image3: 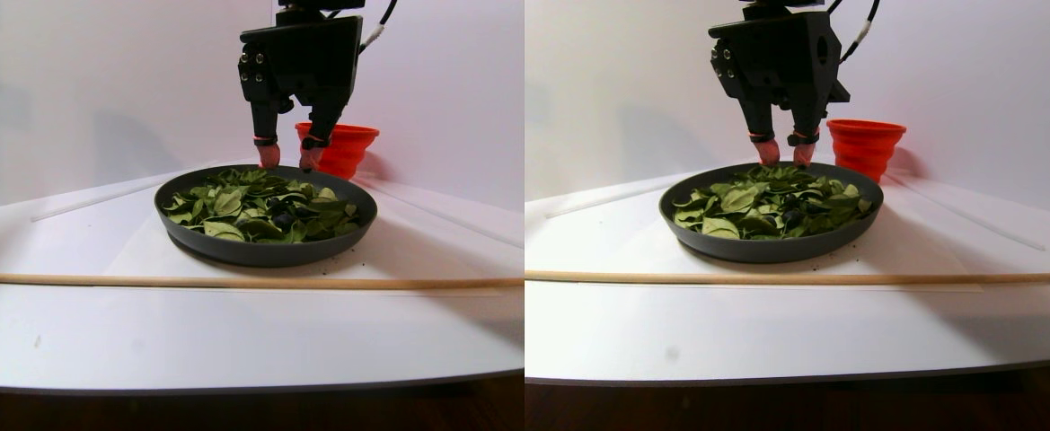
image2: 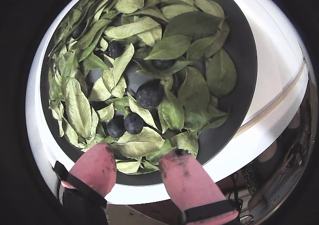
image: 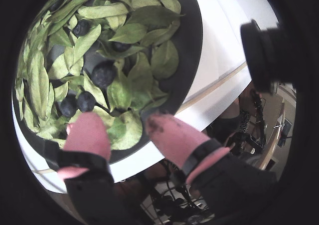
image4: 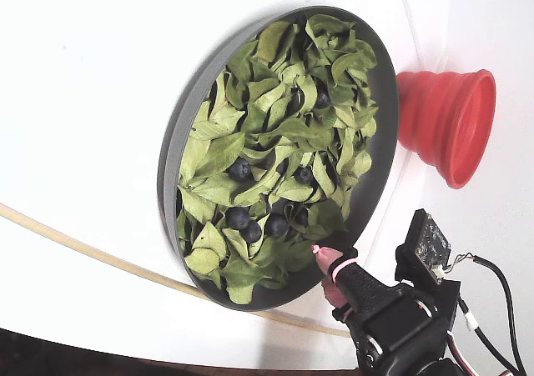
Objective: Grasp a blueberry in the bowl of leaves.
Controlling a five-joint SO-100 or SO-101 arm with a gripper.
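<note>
While leaves cover most of its floor, one dark-grey bowl sits on the white counter, with a single red cup just beyond its rim. At least five blueberries show among the leaves in a wrist view: a large one near the middle, a touching pair nearer the fingers, and two half-hidden ones farther back; others may lie buried. The two pink-tipped fingers stand apart with a clear gap, holding nothing, poised over the bowl's near edge; whether the tips touch the leaves I cannot tell. The berries are round, matte, blue-black. The leaves are light green, curled and oval.
</note>
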